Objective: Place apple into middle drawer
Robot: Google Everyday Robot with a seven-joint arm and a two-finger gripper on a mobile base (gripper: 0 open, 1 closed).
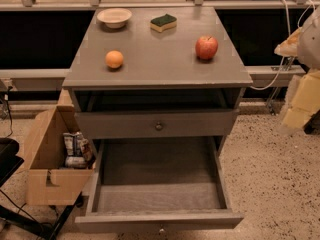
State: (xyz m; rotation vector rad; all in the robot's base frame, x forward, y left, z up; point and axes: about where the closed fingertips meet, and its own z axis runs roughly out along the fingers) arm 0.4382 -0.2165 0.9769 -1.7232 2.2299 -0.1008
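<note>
Red apple on the cabinet top, drawer open below

Red with a paler yellowish patch, the apple stands upright on the right part of the grey cabinet top, a little back from the near edge and touching nothing else. To its left, well apart and slightly nearer, lies a small orange fruit. Farther back sit a green-and-yellow sponge, near the middle, and a shallow pale bowl to the left of it.

Under the top is an open dark slot, and beneath that a shut drawer front with a small round knob. Below this the middle drawer is pulled well out toward the near side; its dark grey floor is bare and the apple is not in it.

The gripper shows as blurred yellowish blocks at the far right edge of the view, off the right side of the cabinet and higher than its top, well apart from both the apple and the drawer. Whether it is spread or closed I cannot tell; the apple is not in its grasp.

Left of the cabinet, on the speckled floor, an open cardboard box holds some crumpled packets.
</note>
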